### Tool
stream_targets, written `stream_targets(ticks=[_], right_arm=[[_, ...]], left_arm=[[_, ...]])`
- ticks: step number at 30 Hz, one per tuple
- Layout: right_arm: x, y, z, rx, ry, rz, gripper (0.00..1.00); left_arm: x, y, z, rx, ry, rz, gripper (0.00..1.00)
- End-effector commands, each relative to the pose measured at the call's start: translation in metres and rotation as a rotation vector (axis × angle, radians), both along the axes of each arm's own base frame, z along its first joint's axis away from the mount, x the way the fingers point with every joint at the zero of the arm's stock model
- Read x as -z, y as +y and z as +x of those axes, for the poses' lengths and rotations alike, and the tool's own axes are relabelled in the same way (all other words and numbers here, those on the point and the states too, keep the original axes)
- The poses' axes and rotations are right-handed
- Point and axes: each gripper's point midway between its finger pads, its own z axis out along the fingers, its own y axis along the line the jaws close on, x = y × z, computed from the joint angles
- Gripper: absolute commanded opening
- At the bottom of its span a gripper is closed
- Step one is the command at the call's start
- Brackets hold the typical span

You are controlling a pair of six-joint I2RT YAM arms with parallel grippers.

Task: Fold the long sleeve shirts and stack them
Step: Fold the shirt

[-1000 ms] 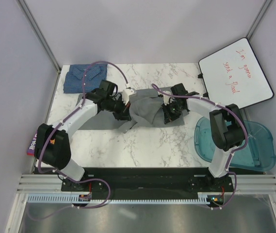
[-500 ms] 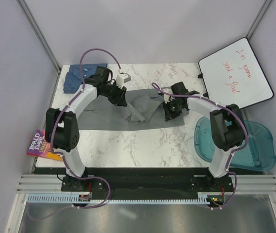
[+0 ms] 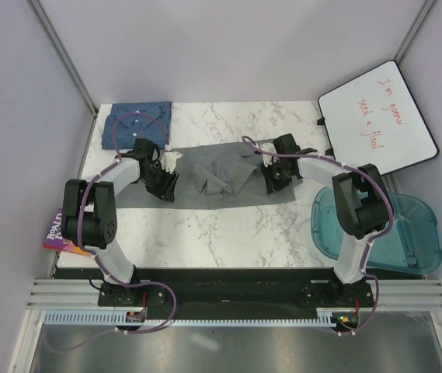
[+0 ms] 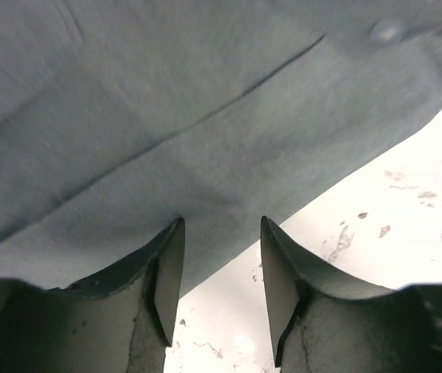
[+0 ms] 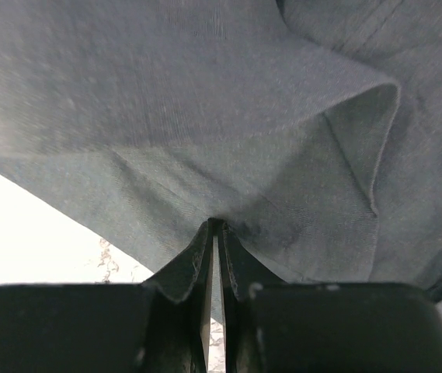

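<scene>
The grey shirt (image 3: 221, 175) lies spread across the middle of the marble table, rumpled at its centre. The blue checked shirt (image 3: 137, 123) lies folded at the far left corner. My left gripper (image 3: 164, 186) is open over the grey shirt's left part; in the left wrist view its fingers (image 4: 166, 272) straddle the cloth edge (image 4: 205, 186) with nothing between them. My right gripper (image 3: 272, 183) is at the shirt's right end, shut on a pinch of grey cloth (image 5: 228, 155), as the right wrist view shows.
A whiteboard (image 3: 377, 116) leans at the far right. A teal plastic tub (image 3: 376, 225) overhangs the table's right edge. A colourful paperback (image 3: 59, 231) sticks out past the left edge. Grey walls close in the back and sides.
My left gripper let go of the grey shirt and moved down and left over its left part. The shirt now lies flatter and wider. The right gripper stayed put.
</scene>
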Motion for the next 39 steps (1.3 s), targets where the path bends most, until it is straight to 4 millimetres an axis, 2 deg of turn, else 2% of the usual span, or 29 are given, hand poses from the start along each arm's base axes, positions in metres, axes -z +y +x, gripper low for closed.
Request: stream_targets(ticks=[1,6,8,11,14,16,18,21,22,24,25,26,27,28,29,30,32,34,35,36,37,38,39], right_arm=[[0.009,-0.010,-0.009,0.002,0.011,-0.030,0.12],[0.016,-0.017,-0.021,-0.011,0.038,-0.058,0.12],[0.019,-0.020,-0.033,-0.021,0.065,-0.064,0.11],[0.012,-0.024,-0.051,-0.041,0.080,-0.055,0.11],[-0.004,-0.022,-0.069,-0.067,0.084,-0.015,0.11],[-0.027,-0.014,-0.075,-0.098,0.062,0.045,0.14],[-0.054,-0.006,-0.074,-0.120,0.014,0.101,0.17],[-0.098,0.011,-0.072,-0.166,-0.063,0.199,0.24],[-0.113,0.018,-0.068,-0.184,-0.102,0.226,0.33],[-0.131,0.034,-0.068,-0.222,-0.156,0.245,0.43],[-0.142,0.042,-0.064,-0.243,-0.196,0.244,0.54],[-0.146,0.055,-0.066,-0.281,-0.231,0.216,0.59],[-0.146,0.064,-0.065,-0.307,-0.246,0.197,0.68],[-0.157,0.075,-0.060,-0.327,-0.284,0.193,0.71],[-0.160,0.092,-0.065,-0.366,-0.292,0.190,0.73],[-0.163,0.104,-0.056,-0.371,-0.308,0.180,0.81],[-0.163,0.128,-0.057,-0.414,-0.306,0.187,0.82],[-0.157,0.153,-0.047,-0.418,-0.286,0.195,0.82],[-0.137,0.166,-0.048,-0.431,-0.234,0.188,0.82],[-0.142,0.179,-0.044,-0.420,-0.220,0.222,0.82],[-0.136,0.185,-0.043,-0.418,-0.196,0.232,0.82],[-0.115,0.192,-0.042,-0.414,-0.146,0.219,0.82],[-0.112,0.197,-0.039,-0.402,-0.130,0.223,0.83]], left_arm=[[0.020,0.028,-0.006,0.007,-0.018,0.116,0.48],[0.038,0.031,-0.036,0.032,0.058,0.130,0.45],[0.037,0.030,-0.043,0.038,0.065,0.123,0.45],[0.037,0.027,-0.066,0.052,0.106,0.092,0.44],[0.025,0.017,-0.082,0.069,0.115,0.032,0.44],[0.013,0.004,-0.089,0.085,0.109,-0.047,0.47],[-0.014,-0.012,-0.088,0.111,0.055,-0.145,0.52],[-0.056,-0.034,-0.082,0.130,-0.033,-0.285,0.58],[-0.065,-0.039,-0.081,0.113,-0.040,-0.319,0.59],[-0.086,-0.044,-0.072,0.089,-0.093,-0.390,0.63],[-0.094,-0.045,-0.070,0.054,-0.087,-0.427,0.64],[-0.103,-0.047,-0.069,0.050,-0.096,-0.467,0.66],[-0.112,-0.042,-0.062,0.024,-0.138,-0.478,0.83],[-0.117,-0.040,-0.060,-0.007,-0.143,-0.489,0.84],[-0.120,-0.036,-0.057,-0.029,-0.158,-0.494,0.92],[-0.127,-0.023,-0.051,-0.076,-0.195,-0.497,0.93],[-0.129,-0.013,-0.049,-0.142,-0.199,-0.499,0.99],[-0.134,-0.001,-0.047,-0.201,-0.203,-0.521,0.99],[-0.135,0.000,-0.049,-0.207,-0.196,-0.543,0.99],[-0.135,0.005,-0.048,-0.233,-0.197,-0.547,0.99],[-0.136,0.006,-0.049,-0.249,-0.188,-0.557,0.99],[-0.136,0.009,-0.049,-0.264,-0.186,-0.559,0.99],[-0.136,0.009,-0.050,-0.271,-0.180,-0.566,0.99]])
